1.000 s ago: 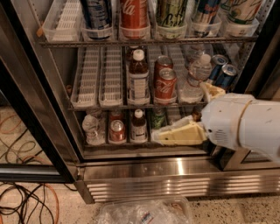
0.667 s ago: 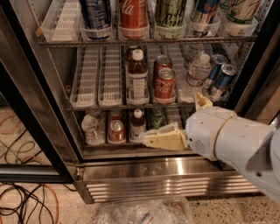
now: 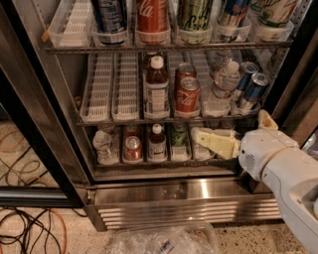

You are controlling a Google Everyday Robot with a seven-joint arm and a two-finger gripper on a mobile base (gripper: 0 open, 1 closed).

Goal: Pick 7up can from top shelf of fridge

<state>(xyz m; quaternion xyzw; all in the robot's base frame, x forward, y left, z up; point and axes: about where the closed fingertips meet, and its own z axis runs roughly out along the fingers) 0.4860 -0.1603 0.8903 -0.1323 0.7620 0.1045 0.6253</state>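
Note:
The fridge (image 3: 164,196) stands open, with its wire racks in view. The top shelf (image 3: 164,47) runs along the top edge of the camera view and holds a row of cans in plastic lane trays. A pale can with green lettering (image 3: 195,14), which looks like the 7up can, stands right of a red Coca-Cola can (image 3: 151,15); its lid is cut off. My gripper (image 3: 230,126) has cream fingers (image 3: 216,142) spread open and empty. It hovers in front of the right end of the bottom rack, far below the top shelf.
A dark door frame (image 3: 35,134) slants down the left side. The middle rack holds a bottle (image 3: 156,89), Coke cans (image 3: 186,94), water bottles and blue cans (image 3: 251,87). Cables (image 3: 25,233) lie on the floor at left, and a plastic bag (image 3: 164,240) lies below the fridge.
My gripper first reached left along the bottom rack, then drew back right and lowered slightly. The white arm now sits lower in the right corner. The cans have not moved.

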